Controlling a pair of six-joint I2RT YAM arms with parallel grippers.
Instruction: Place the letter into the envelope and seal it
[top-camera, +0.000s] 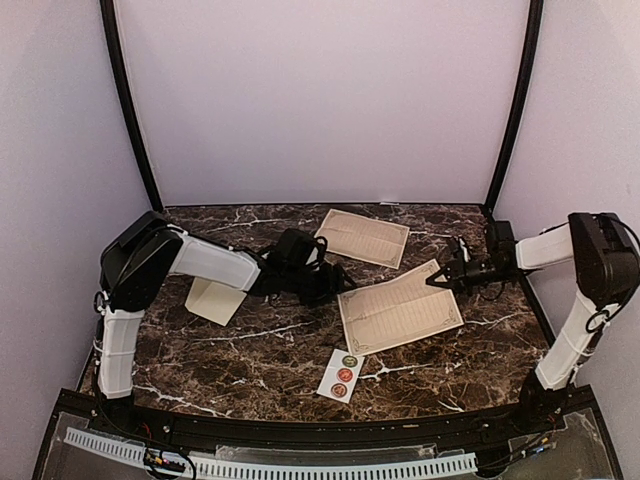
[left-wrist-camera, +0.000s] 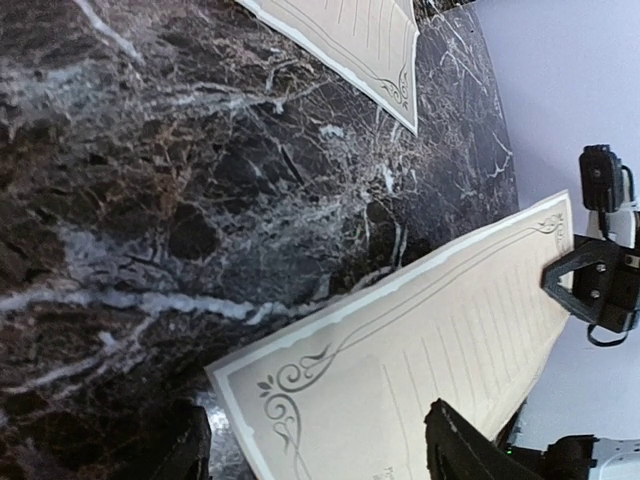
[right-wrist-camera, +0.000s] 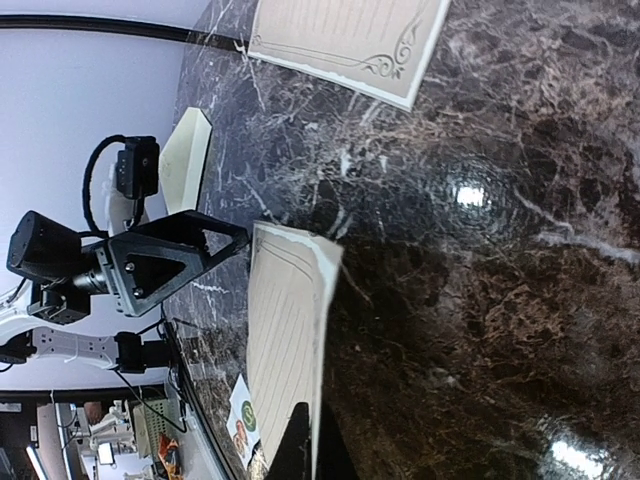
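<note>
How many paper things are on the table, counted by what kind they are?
Bordered letter sheets: 2
Envelope: 1
Sticker strip: 1
Total: 4

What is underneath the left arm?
The plain cream envelope lies on the marble table beneath the left arm, which covers its far part, so any flap cannot be seen.

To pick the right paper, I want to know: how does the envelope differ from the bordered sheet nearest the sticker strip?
The envelope is plain; the bordered sheet carries ruled lines and corner ornaments. The envelope lies partly under the left arm; the sheet lies in the open, with the right pincer at its edge. Both are cream paper.
</note>
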